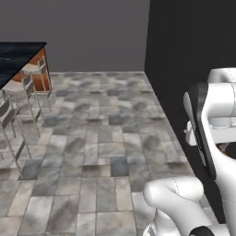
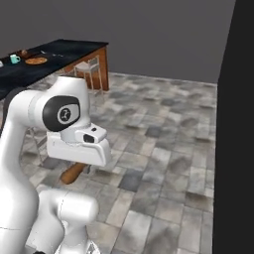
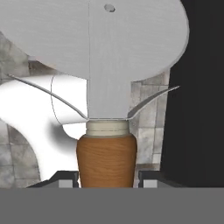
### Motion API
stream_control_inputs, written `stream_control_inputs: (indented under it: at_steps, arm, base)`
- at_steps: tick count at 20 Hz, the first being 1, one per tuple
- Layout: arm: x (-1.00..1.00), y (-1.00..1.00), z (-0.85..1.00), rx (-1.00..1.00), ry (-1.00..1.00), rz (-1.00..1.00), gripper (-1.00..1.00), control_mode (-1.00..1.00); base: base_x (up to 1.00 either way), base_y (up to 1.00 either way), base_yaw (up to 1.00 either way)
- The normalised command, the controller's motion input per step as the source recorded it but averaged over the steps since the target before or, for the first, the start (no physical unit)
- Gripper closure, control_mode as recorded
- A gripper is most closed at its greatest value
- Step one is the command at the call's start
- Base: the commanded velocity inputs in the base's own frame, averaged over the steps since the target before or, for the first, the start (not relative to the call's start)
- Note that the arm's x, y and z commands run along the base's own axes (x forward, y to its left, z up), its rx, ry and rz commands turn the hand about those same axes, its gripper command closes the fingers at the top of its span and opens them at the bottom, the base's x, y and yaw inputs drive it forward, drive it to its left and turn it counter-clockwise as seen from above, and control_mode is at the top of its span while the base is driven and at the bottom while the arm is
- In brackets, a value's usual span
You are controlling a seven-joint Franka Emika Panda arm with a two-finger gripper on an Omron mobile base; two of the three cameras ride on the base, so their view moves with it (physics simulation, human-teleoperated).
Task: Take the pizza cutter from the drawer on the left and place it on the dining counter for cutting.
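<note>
Right now your two-finger gripper [image 3: 107, 179] is clamped on the brown wooden handle of the grey-wheeled pizza cutter [image 3: 107, 87], well apart from the black marble dining counter [image 2: 49, 62].

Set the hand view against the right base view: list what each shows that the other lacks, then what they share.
Hand view alone: the pizza cutter's light-grey wheel and guard close up, and the gripper's dark fingertips on either side of its wooden handle, shut on it.

Right base view alone: the dining counter with its black marble top, a teal mug, a pizza and a chair beside it.

Both: the grey tiled floor, a black wall on the right, and the cutter's brown handle, poking out below the white hand in the base view.
</note>
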Motion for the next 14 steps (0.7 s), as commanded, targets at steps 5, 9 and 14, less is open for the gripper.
stream_control_inputs:
  at_steps: [5, 9, 14]
  arm:
    - [0.0, 0.0, 0.0, 0.0, 0.0, 0.0, 1.0, 1.0]
    - [0.0, 0.0, 0.0, 0.0, 0.0, 0.0, 1.0, 1.0]
    - [0.0, 0.0, 0.0, 0.0, 0.0, 0.0, 1.0, 1.0]
  base:
    - [1.0, -0.56, 0.32]
    - [1.0, -0.53, 0.35]
    - [1.0, -0.61, 0.35]
